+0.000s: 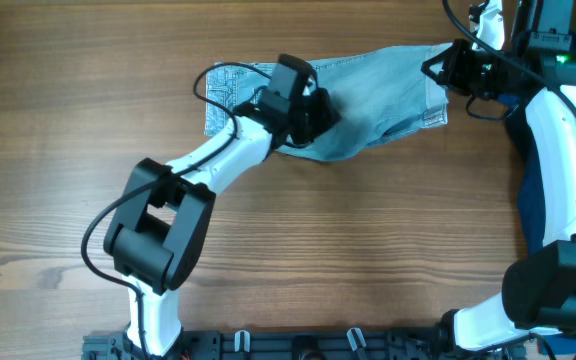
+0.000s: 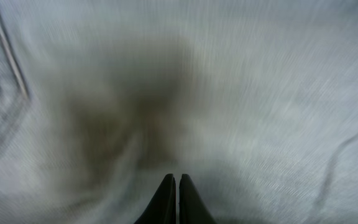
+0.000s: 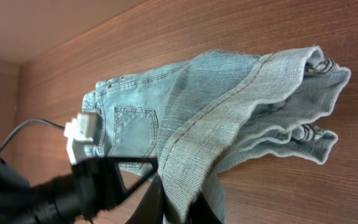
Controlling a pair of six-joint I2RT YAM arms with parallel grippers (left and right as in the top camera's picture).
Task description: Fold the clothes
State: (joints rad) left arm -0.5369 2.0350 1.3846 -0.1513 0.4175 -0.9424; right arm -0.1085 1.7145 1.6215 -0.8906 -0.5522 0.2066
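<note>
On the table's (image 1: pixel 368 260) far side lie the jeans (image 1: pixel 388 85); left gripper (image 1: pixel 313 110) moves above them with jaws closed, right gripper (image 3: pixel 179 208) pinches denim. Pulling apart could drag or bunch them.

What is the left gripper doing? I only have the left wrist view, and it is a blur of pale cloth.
Observer: From overhead, the left gripper is moving over the middle of the jeans, which lie across the far side of the table.
Reviewer: And the right one?
Observer: The right gripper is shut on a fold of denim, with the leg cuffs hanging loose past it.
Reviewer: Which end of the jeans is by the left arm?
Observer: The waist end; a back pocket shows there in the right wrist view.
</note>
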